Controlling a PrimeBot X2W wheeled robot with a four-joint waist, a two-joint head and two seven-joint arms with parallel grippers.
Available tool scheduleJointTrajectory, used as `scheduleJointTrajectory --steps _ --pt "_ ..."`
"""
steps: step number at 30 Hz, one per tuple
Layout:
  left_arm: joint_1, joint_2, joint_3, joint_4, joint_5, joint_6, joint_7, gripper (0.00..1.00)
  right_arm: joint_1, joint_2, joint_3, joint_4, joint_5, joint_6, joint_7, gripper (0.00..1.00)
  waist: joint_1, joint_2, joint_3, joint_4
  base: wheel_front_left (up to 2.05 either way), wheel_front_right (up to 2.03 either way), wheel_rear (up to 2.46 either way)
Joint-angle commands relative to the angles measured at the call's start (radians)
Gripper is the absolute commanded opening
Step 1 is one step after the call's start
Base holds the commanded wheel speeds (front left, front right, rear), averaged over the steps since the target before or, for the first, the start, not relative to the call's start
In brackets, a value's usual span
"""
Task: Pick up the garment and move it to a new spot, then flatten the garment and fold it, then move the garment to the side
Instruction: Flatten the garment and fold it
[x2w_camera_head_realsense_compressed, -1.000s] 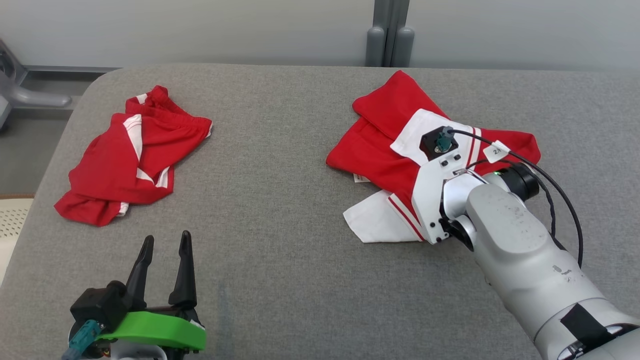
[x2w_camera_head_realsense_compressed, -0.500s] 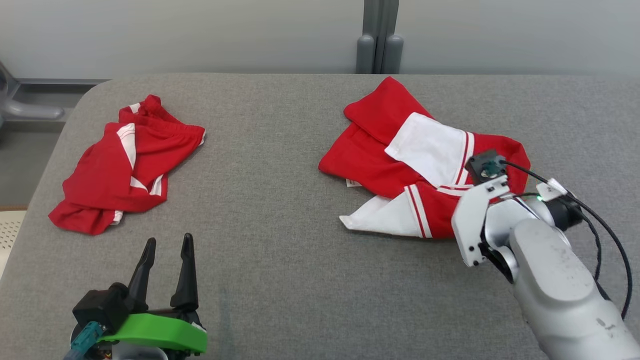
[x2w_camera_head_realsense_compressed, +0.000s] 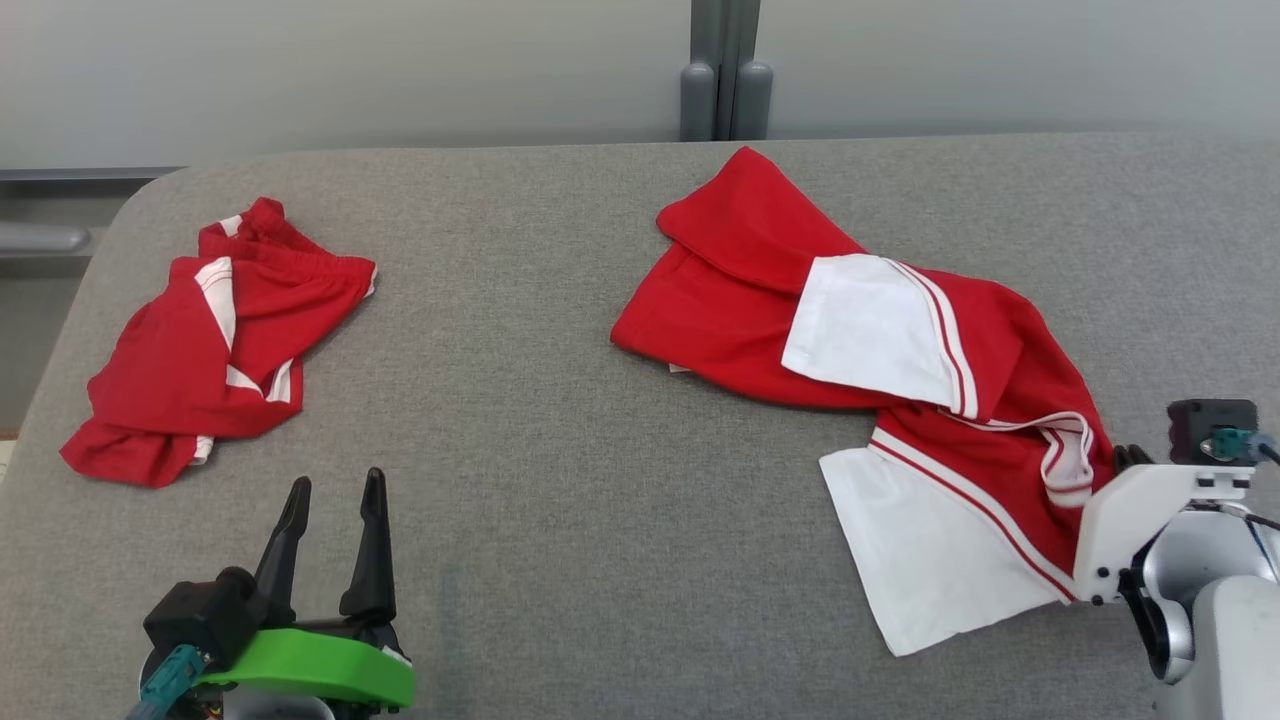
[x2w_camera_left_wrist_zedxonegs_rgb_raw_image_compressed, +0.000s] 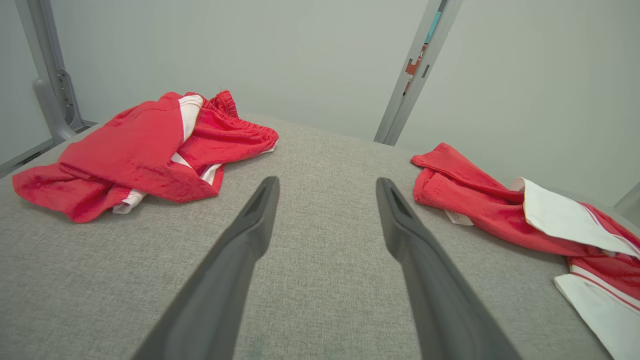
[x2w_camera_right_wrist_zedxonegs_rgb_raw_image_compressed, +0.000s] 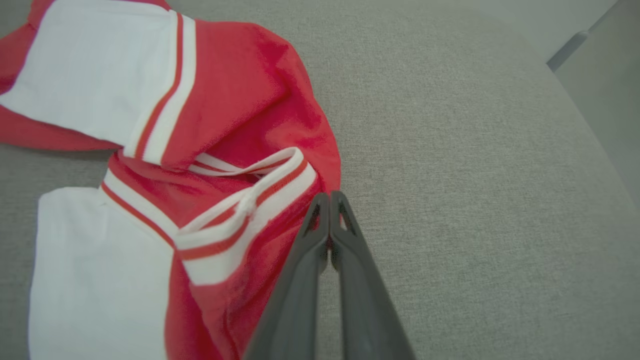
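Note:
The garment (x2w_camera_head_realsense_compressed: 880, 330), red with white panels and stripes, lies crumpled and drawn out on the right side of the grey table (x2w_camera_head_realsense_compressed: 560, 420). My right gripper (x2w_camera_head_realsense_compressed: 1125, 460) is at the garment's lower right edge. In the right wrist view this gripper (x2w_camera_right_wrist_zedxonegs_rgb_raw_image_compressed: 330, 197) is shut, its tips pinching the red hem of the garment (x2w_camera_right_wrist_zedxonegs_rgb_raw_image_compressed: 240, 140) beside a white striped band. My left gripper (x2w_camera_head_realsense_compressed: 335, 482) rests open at the lower left over bare table. Seen from the left wrist, it (x2w_camera_left_wrist_zedxonegs_rgb_raw_image_compressed: 327, 182) holds nothing, and the garment (x2w_camera_left_wrist_zedxonegs_rgb_raw_image_compressed: 500, 210) lies off to its right.
A second red and white piece of clothing (x2w_camera_head_realsense_compressed: 215, 340) lies bunched at the table's left (x2w_camera_left_wrist_zedxonegs_rgb_raw_image_compressed: 145, 150). A grey post (x2w_camera_head_realsense_compressed: 725, 70) stands behind the table's far edge. The table's right edge curves away far from my right gripper.
My right gripper shut on the garment's edge and pulled toward the near right, drawing the cloth out longer. The head camera also turned, shifting the whole picture. The left arm stayed still.

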Motion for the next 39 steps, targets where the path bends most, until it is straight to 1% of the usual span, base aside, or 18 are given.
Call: scheduleJointTrajectory --steps 1,4,7,9,12,14,16,18,20,26,32,33,34,35,39 --pt "-0.019 0.000 -0.001 -0.001 0.000 -0.004 -0.001 1.00 0.012 0.000 -0.024 -0.016 -0.009 -0.002 0.001 1.00 0.0000 0.0000 0.003 -0.002 0.00 0.00 0.00" --pt "-0.018 -0.001 -0.003 0.002 0.000 -0.004 -0.001 1.00 0.006 0.005 -0.053 -0.046 0.000 -0.002 -0.014 1.00 0.0000 0.0000 0.002 -0.002 0.00 0.00 0.00" --pt "-0.018 -0.002 -0.002 0.003 0.001 -0.004 -0.001 1.00 -0.020 0.004 -0.031 -0.087 0.011 -0.002 -0.036 1.00 0.0000 0.0000 0.001 0.002 0.00 0.00 0.00" --pt "-0.017 -0.002 -0.001 0.004 0.001 -0.005 -0.001 1.00 -0.026 0.006 0.026 -0.104 0.016 -0.001 -0.037 1.00 0.0000 0.0000 -0.001 0.005 0.00 0.00 0.00" --pt "-0.016 -0.004 0.002 0.001 0.002 -0.005 -0.001 1.00 -0.038 0.004 0.146 -0.095 -0.002 -0.001 -0.010 1.00 0.0000 0.0000 0.001 0.008 0.00 0.00 0.00" --pt "-0.017 -0.004 0.005 0.000 0.001 -0.005 -0.001 1.00 -0.055 -0.001 0.235 -0.054 -0.022 -0.001 0.015 1.00 0.0000 0.0000 0.004 0.008 0.00 0.00 0.00" --pt "-0.019 -0.005 0.007 -0.003 0.002 -0.005 -0.001 1.00 -0.075 -0.026 0.299 -0.004 -0.042 -0.002 0.028 1.00 0.0000 0.0000 0.009 0.010 0.00 0.00 0.00" --pt "-0.025 -0.006 0.008 -0.005 0.004 -0.005 -0.001 1.00 -0.103 -0.054 0.347 0.046 -0.070 -0.002 0.021 1.00 0.0000 0.0000 0.014 0.011 0.00 0.00 0.00" --pt "-0.029 -0.005 0.010 -0.006 0.006 -0.006 -0.001 1.00 -0.133 -0.069 0.371 0.097 -0.085 -0.002 0.008 1.00 0.0000 0.0000 0.019 0.011 0.00 0.00 0.00" --pt "-0.034 -0.005 0.012 -0.009 0.014 -0.006 -0.001 1.00 -0.210 -0.099 0.397 0.246 -0.103 -0.002 -0.021 1.00 0.0000 0.0000 0.029 0.014 0.00 0.00 0.00" --pt "-0.036 -0.001 0.014 -0.011 0.017 -0.007 -0.001 1.00 -0.259 -0.096 0.369 0.329 -0.087 -0.002 -0.060 1.00 0.0000 0.0000 0.036 0.013 0.00 0.00 0.00" --pt "-0.036 -0.001 0.014 -0.012 0.017 -0.007 -0.001 1.00 -0.268 -0.091 0.358 0.332 -0.083 -0.002 -0.073 0.73 0.0000 0.0000 0.037 0.013 0.00 0.00 0.00" --pt "-0.036 0.000 0.014 -0.013 0.018 -0.007 -0.001 1.00 -0.279 -0.086 0.344 0.335 -0.078 -0.002 -0.086 0.34 0.0000 0.0000 0.039 0.011 0.00 0.00 0.00" --pt "-0.036 0.002 0.015 -0.014 0.018 -0.007 -0.001 1.00 -0.286 -0.081 0.335 0.335 -0.069 -0.002 -0.098 0.00 0.0000 0.0000 0.040 0.010 0.00 0.00 0.00" --pt "-0.039 0.008 0.016 -0.017 0.020 -0.006 -0.001 1.00 -0.330 -0.075 0.278 0.316 -0.059 -0.002 -0.154 0.00 0.0000 0.0000 0.048 0.003 0.00 0.00 0.00"
